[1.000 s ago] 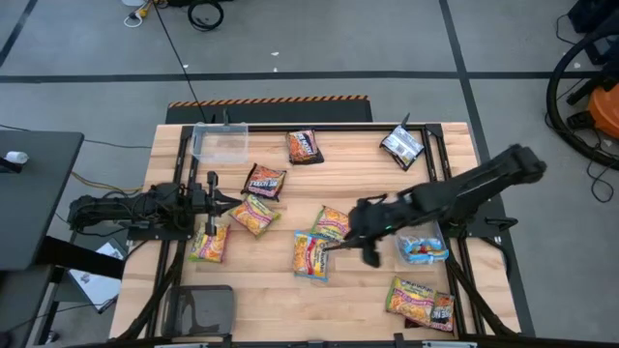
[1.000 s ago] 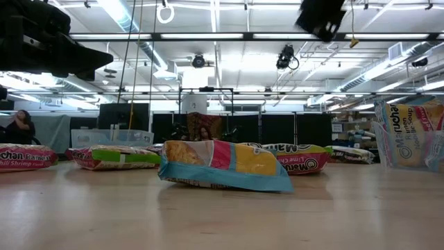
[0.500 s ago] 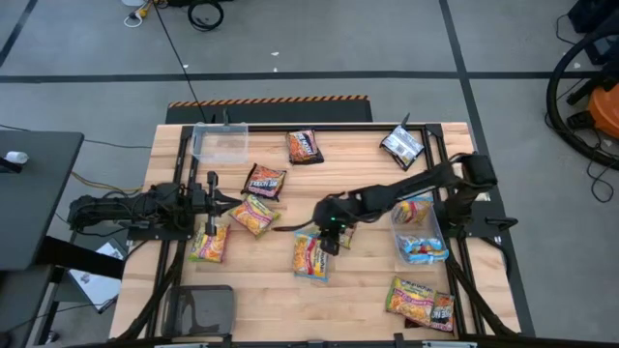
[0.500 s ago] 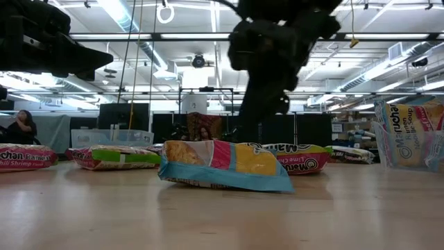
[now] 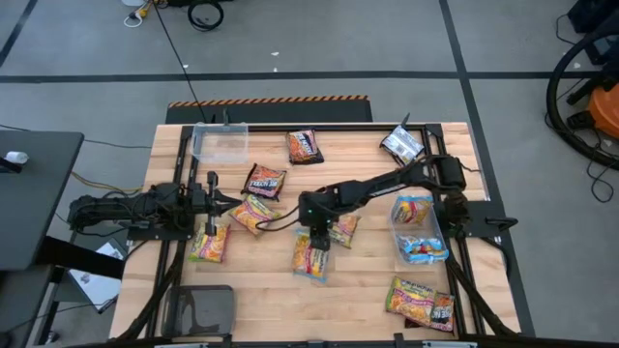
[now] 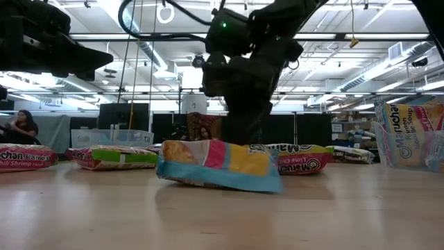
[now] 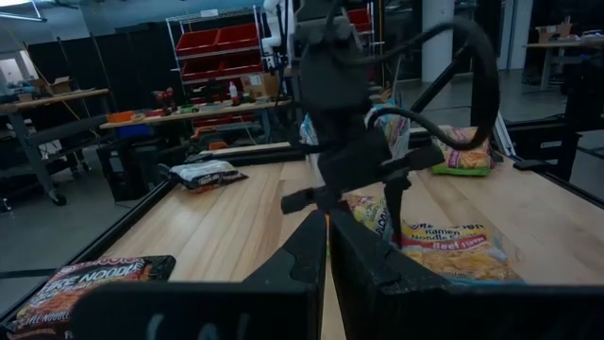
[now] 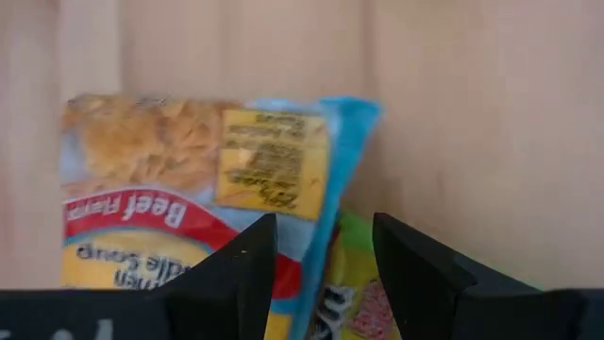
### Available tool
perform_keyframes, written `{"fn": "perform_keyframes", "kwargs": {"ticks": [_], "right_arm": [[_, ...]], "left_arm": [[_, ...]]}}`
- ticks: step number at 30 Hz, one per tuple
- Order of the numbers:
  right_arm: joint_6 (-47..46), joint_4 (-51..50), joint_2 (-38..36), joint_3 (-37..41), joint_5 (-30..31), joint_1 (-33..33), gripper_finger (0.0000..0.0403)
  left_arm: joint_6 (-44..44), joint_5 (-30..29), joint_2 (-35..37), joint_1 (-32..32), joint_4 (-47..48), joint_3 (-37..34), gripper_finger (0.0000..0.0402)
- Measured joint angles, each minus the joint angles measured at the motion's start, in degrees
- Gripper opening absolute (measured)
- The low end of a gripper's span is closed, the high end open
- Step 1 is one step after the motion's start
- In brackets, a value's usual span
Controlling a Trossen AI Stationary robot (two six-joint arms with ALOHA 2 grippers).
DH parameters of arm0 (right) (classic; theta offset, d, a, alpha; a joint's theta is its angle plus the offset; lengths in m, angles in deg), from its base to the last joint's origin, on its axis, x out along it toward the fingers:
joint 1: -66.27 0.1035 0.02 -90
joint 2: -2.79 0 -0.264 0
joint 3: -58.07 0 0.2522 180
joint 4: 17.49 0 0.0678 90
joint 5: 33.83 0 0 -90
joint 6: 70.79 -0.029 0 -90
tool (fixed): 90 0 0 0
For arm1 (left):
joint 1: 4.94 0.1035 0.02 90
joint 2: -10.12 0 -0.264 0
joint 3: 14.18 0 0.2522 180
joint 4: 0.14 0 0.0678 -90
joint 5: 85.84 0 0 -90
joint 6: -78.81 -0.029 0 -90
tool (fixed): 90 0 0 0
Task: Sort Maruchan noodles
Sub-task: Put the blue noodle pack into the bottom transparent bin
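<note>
Two spread fingers of my right gripper (image 8: 316, 274) hang over the blue-edged beef noodle packet (image 5: 310, 255), gripping nothing; my left gripper (image 5: 224, 202) rests clenched, empty.

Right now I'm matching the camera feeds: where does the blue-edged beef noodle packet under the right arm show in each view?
High view: blue-edged beef packet at table centre front, under the right tool.
Low view: centre foreground, the dark arm above it.
Left wrist view: beyond the shut left tool, below the other arm.
Right wrist view: left of centre.
Shared landmark: the lime-green packet beside it.
</note>
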Motion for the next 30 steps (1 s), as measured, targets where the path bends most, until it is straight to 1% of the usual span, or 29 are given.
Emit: {"fn": "perform_keyframes", "kwargs": {"ticks": [3,5,10,13,15,17,22,23,25,27,30], "right_arm": [[1.10,-0.95,0.86,0.04,-5.59,-0.32,0.0181],[1.15,-1.37,1.31,0.04,-7.77,0.11,0.0181],[0.92,0.36,2.95,-0.07,-8.80,2.26,0.0179],[0.66,1.14,3.49,-0.16,-8.65,3.15,0.0168],[-0.08,1.47,3.50,-0.16,-8.10,3.67,0.0150],[-2.12,2.00,3.26,-0.11,-7.71,3.92,0.0123],[-4.99,2.14,1.34,0.16,-5.92,3.93,0.0021],[-5.20,1.49,0.62,0.25,-5.09,3.92,0.0012],[-6.37,-0.29,-1.59,0.32,-3.61,3.82,0.0011],[-6.65,-2.92,-4.94,0.29,-2.11,3.83,0.0008],[-6.87,-8.74,-10.91,0.26,-1.46,4.33,0.0006]], "left_arm": [[0.00,0.00,0.01,0.01,0.00,0.00,0.0025],[0.02,-0.01,0.02,-0.01,-0.01,0.00,0.0025],[0.00,-0.01,-0.26,0.01,-0.05,0.00,0.0025],[0.01,-0.03,-0.72,0.01,-0.08,0.00,0.0025],[0.00,0.01,-0.86,0.00,0.00,0.00,0.0025],[0.02,-0.01,-1.03,0.00,0.02,0.00,0.0025],[0.00,-0.01,-1.11,0.01,-0.03,0.00,0.0025],[0.00,-0.01,-1.11,-0.01,-0.02,0.00,0.0025],[0.02,-0.01,-1.11,-0.01,-0.02,0.00,0.0025],[0.00,-0.03,-1.11,-0.01,-0.02,0.00,0.0025],[0.01,-0.02,-1.11,-0.01,-0.02,0.00,0.0025]]}}
